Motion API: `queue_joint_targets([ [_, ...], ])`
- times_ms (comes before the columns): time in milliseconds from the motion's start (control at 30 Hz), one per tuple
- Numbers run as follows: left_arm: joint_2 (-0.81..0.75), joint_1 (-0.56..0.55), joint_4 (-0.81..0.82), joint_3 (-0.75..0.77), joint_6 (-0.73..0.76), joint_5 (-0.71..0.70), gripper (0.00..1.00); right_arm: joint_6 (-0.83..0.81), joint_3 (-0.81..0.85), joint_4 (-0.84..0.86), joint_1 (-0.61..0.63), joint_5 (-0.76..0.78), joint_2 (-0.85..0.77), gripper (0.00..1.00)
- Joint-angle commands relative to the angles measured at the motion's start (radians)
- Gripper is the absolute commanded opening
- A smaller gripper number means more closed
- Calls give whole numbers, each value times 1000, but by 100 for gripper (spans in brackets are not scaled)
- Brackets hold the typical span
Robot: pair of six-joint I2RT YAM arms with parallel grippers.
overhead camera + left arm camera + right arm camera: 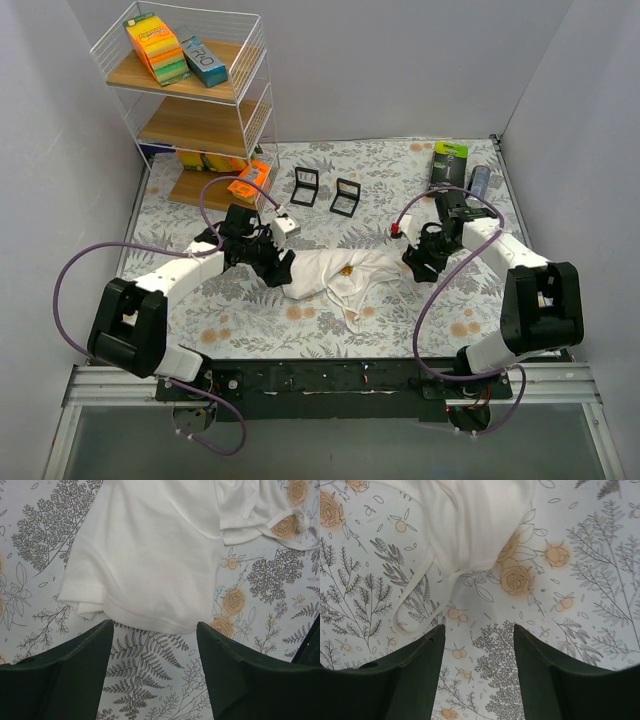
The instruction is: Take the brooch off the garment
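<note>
Floral table (250,330) w/ wire shelf (190,100) at far-left corner. White garment (335,272) lay crumpled flat at table centre, between the two arms. L gripper (280,270) sat at garment's left end; in its wrist view the jaws were wide apart w/ nothing in them (155,645), hem of garment (150,555) just ahead of the tips. R gripper (412,262) sat at the right end, also spread wide and empty (479,645), garment edge (470,520) just beyond. Two black boxes (304,186) stood behind the garment, well apart from it. Brooch (347,270): small orange speck on the garment's middle, too small for detail.
</note>
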Motion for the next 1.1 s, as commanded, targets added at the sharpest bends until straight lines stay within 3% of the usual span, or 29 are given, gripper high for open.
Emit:
queue_joint_targets([
  [0, 38, -21, 46, 11, 36, -16, 66, -84, -14, 25, 48, 2, 47, 65],
  [267, 158, -30, 51, 83, 43, -36, 61, -6, 21, 122, 127, 42, 168, 63],
  [300, 169, -31, 49, 92, 45, -39, 60, 3, 29, 149, 133, 81, 194, 58],
  [333, 187, -31, 51, 98, 46, -51, 60, 23, 36, 160, 139, 98, 207, 45],
  [433, 218, -31, 45, 120, 51, -50, 55, 60, 88, 162, 138, 125, 242, 20],
  [533, 192, -31, 20, 147, 40, 1, 53, 77, 112, 159, 138, 119, 230, 2],
  [633, 132, -33, 19, 132, 33, 73, 60, 97, 127, 153, 136, 100, 207, 1],
  [733, 54, -64, 11, 92, 98, 82, 59, 105, 138, 145, 138, 79, 182, 1],
  [1067, 32, -188, 0, -54, 307, -44, 42, 119, 167, 116, 136, 71, 178, 1],
])
